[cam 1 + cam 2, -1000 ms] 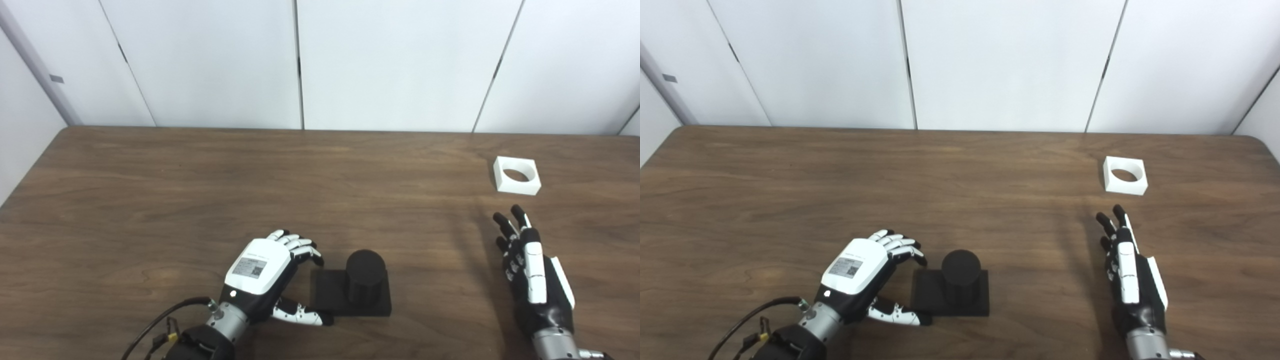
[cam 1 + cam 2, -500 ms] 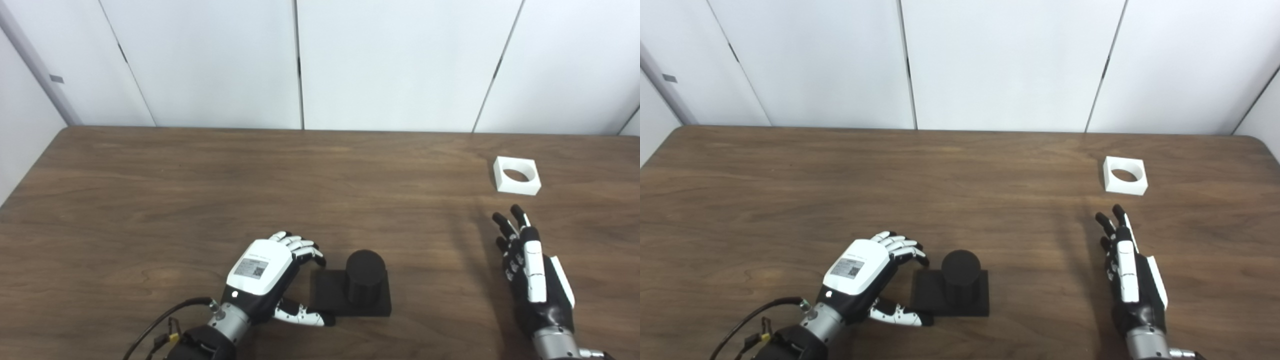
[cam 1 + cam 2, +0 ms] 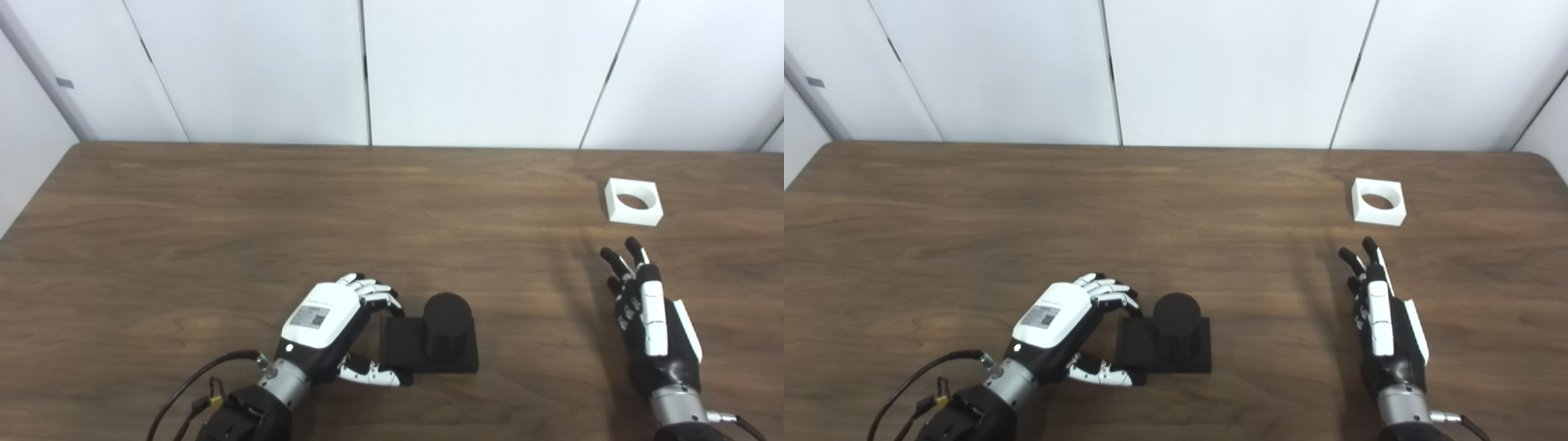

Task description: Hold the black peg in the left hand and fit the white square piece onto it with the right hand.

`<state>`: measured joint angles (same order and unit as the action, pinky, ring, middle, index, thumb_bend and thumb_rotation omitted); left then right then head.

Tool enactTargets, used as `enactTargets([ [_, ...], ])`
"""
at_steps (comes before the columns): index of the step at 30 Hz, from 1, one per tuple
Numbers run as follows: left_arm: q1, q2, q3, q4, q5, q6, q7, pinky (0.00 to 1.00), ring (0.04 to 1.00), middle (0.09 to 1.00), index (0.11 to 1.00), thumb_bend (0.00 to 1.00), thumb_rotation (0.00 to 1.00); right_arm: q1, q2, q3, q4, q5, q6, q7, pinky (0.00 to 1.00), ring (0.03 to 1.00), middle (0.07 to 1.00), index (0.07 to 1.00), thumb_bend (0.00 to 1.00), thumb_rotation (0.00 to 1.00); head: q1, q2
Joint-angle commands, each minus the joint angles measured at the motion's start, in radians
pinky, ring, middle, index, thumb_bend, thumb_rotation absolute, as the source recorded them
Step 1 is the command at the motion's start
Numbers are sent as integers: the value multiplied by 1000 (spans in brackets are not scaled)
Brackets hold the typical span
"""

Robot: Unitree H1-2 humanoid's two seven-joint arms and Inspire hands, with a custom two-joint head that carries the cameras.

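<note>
Left eye view: left hand (image 3: 327, 324) fingers curled at black peg (image 3: 446, 334) base (not gripped); right hand (image 3: 650, 321) open.

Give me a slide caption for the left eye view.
Left hand part open at black peg; open right hand short of white square piece.

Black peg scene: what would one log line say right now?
left hand: open, fingers at black peg base | right hand: open | white square piece: untouched

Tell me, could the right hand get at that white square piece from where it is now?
Probably yes. The right hand is open, fingers pointing toward the white piece, which lies flat just beyond them. Only bare table lies between, with nothing in the way.
</note>
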<state>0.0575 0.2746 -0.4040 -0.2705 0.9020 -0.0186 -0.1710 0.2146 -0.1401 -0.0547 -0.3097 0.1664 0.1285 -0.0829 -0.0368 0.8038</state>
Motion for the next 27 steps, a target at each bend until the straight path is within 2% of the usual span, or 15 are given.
enactTargets([
  [1,-5,0,-10,15,-7,-28,2,918,848,793,587,864,247,-22,42,-2,-22,-7,10,-3,1000,998,909,988,582,1000,-1,1],
  [5,-4,-5,-4,35,-24,-44,33,911,838,770,541,829,183,-21,36,1,-24,-10,13,1,1000,999,911,993,590,1000,-2,2],
  [6,-4,-6,-3,39,-26,-49,42,916,839,766,514,680,128,-21,36,0,-24,-10,12,1,1000,1000,911,994,588,1000,-2,2],
  [8,-4,-7,-2,48,-30,-56,57,920,835,757,490,550,77,-21,38,-1,-23,-5,9,2,1000,1000,911,994,588,1000,-2,2],
  [16,-4,-12,6,78,-14,-67,109,909,806,732,483,521,55,-23,38,-2,-26,2,22,1,1000,1000,914,993,603,1000,-27,3],
  [22,2,-6,20,88,-26,-70,123,897,792,720,482,522,53,-30,55,3,-41,-7,44,-15,1000,1000,913,987,623,994,-117,-6],
  [25,5,3,25,86,-41,-62,99,900,795,727,483,521,52,-44,37,-3,-71,-29,59,-22,1000,996,912,972,595,917,-161,-17],
  [27,5,13,30,89,-49,-67,90,895,796,730,483,521,51,-61,10,-10,-102,-59,102,-25,1000,978,901,957,549,852,-211,-30],
])
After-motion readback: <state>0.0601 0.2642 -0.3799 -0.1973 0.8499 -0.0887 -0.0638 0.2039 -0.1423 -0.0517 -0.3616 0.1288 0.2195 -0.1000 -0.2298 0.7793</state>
